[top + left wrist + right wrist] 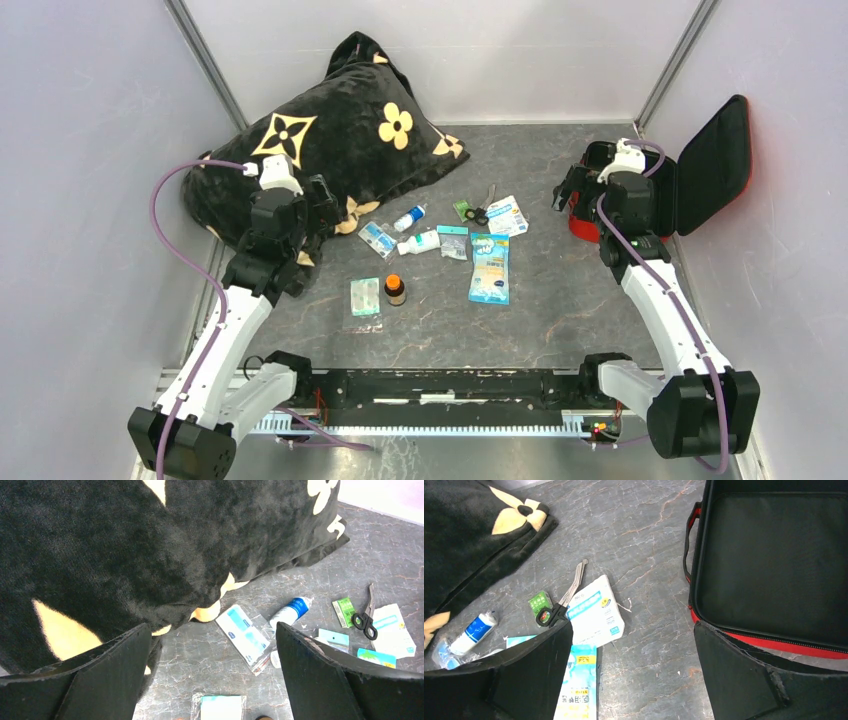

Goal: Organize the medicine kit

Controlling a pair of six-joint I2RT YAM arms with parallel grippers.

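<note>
Left pincer [212, 630] held apart above the edge of the pillow [125, 545], right pincer [632, 627] held apart just beside the medicine kit [774, 565], kit laid open at the right side of the desk [649, 540], lid raised, scissors [566, 597] and white packet [596, 611] scattered mid-desk.

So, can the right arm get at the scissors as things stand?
Probably yes. The right gripper hangs open and empty near the case, and the scissors lie on the table to its left with nothing between. A green packet and a white packet crowd them, which might hinder a clean grip.
</note>
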